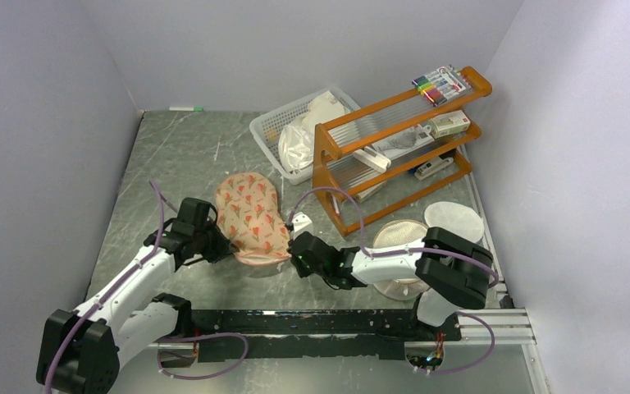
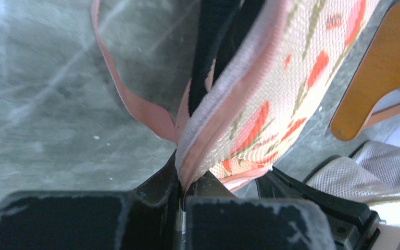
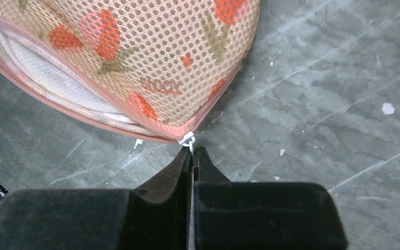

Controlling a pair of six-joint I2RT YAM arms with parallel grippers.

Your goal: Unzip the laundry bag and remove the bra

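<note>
Lying on the grey marbled table (image 1: 180, 156), the flower-print laundry bag (image 1: 250, 213) has its near end flanked by the left gripper (image 1: 226, 249) and the right gripper (image 1: 294, 245) in the top view. Left wrist view: the jaws are clenched on the bag's pink zip rim (image 2: 224, 109). Right wrist view: the jaws pinch the small white zip pull (image 3: 187, 139) at the bag's edge. The seam beside it gapes, showing pale mesh, possibly lining.
</note>
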